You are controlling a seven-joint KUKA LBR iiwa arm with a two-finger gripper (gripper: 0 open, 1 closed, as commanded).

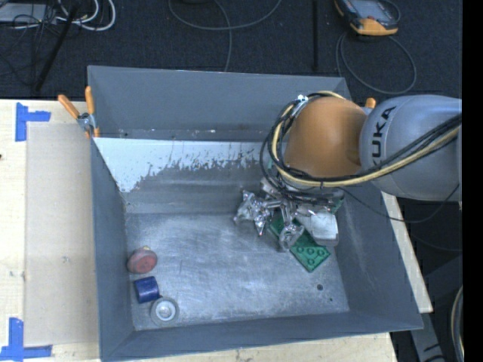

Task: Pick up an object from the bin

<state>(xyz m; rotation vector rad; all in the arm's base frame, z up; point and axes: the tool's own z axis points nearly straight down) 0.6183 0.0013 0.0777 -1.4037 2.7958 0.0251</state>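
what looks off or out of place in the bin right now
Nothing looks spilled or broken. The green studded plate lies askew at the bin's right, partly under the gripper, beside a white block. A reddish disc, blue cylinder and clear cap sit apart in the near-left corner.

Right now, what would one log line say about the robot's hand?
hand: right side of bin | nearest: green block, white piece | left corner: red disc, blue tube, clear cap
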